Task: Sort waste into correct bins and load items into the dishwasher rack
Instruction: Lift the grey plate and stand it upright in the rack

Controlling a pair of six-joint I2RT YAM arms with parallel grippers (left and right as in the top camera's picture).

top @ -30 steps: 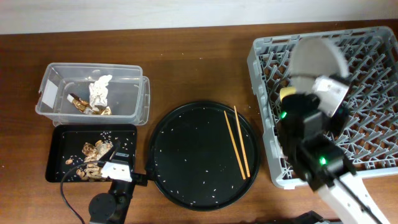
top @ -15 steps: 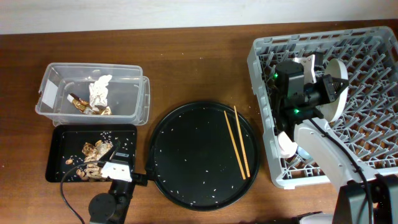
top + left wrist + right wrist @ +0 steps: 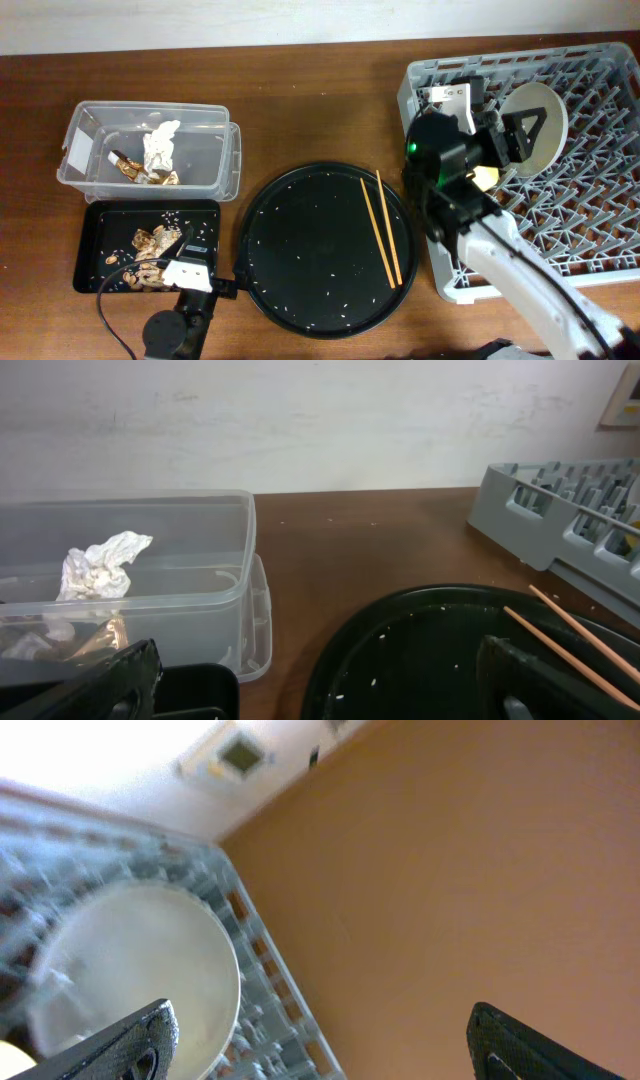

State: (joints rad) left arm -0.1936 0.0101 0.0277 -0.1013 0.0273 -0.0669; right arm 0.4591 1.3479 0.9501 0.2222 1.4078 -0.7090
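Observation:
The grey dishwasher rack point(image 3: 590, 230) fills the right side. A pale round plate point(image 3: 545, 120) stands on edge among its pegs, also seen in the right wrist view as the plate point(image 3: 130, 970). My right gripper point(image 3: 505, 140) hovers open beside it, and nothing lies between the jaws of the right gripper point(image 3: 330, 1050). A bit of yellow bowl point(image 3: 487, 176) shows under the arm. Two chopsticks point(image 3: 380, 228) lie on the round black tray point(image 3: 300, 290). My left gripper point(image 3: 215, 280) is open and empty, and in its own view the left gripper point(image 3: 320, 695) straddles the tray edges.
The clear tub point(image 3: 215, 175) at the left holds a white napkin point(image 3: 160, 145) and a shiny wrapper point(image 3: 130, 168). The small black rectangular tray point(image 3: 100, 230) below it holds food scraps point(image 3: 150, 245). Rice grains dot the round tray. A cable loops near the front edge.
My right gripper has opened and let go of the plate, which now stands in the rack. The right arm has swung left. The left arm has not moved.

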